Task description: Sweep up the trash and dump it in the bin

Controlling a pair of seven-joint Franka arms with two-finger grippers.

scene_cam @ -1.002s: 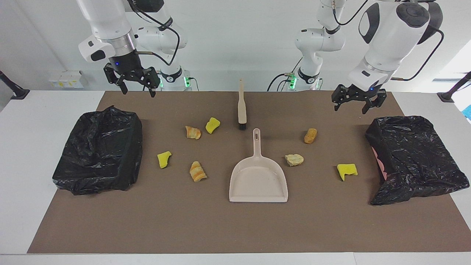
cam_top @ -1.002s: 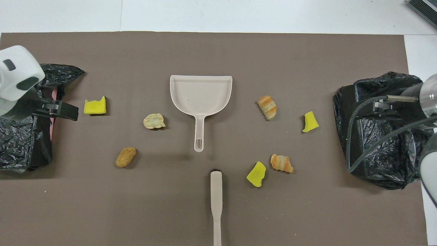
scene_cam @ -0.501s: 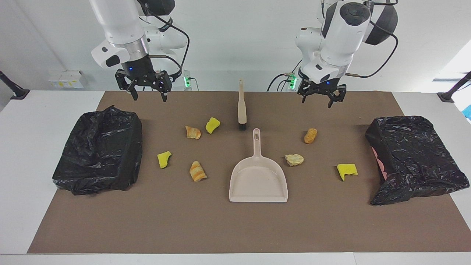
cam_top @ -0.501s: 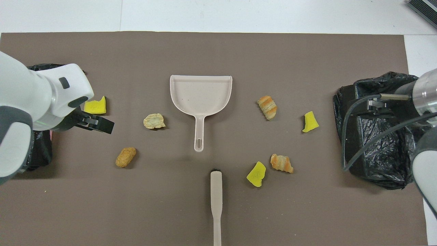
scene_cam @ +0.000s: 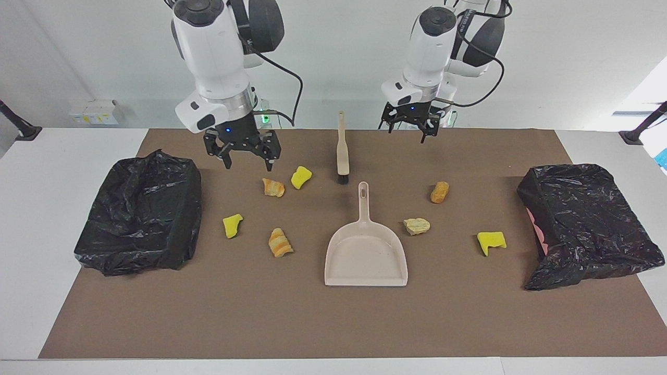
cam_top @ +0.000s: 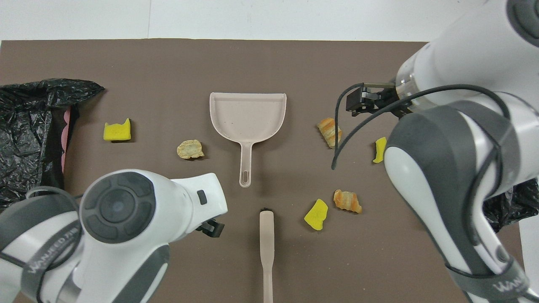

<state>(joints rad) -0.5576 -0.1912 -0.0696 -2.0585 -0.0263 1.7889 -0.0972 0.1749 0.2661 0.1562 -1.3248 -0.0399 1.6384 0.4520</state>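
1. Plain white wall (scene_cam: 333,62) along the robots' end of the room, evenly lit
2. White table (scene_cam: 41,208) bearing a large brown mat (scene_cam: 333,323) over most of its top
3. Small white boxes with yellow labels (scene_cam: 94,112) against the wall at the right arm's end
4. Black stand feet (scene_cam: 21,127) at both table corners nearest the robots
5. Bright daylight patch (scene_cam: 643,99) at the left arm's end
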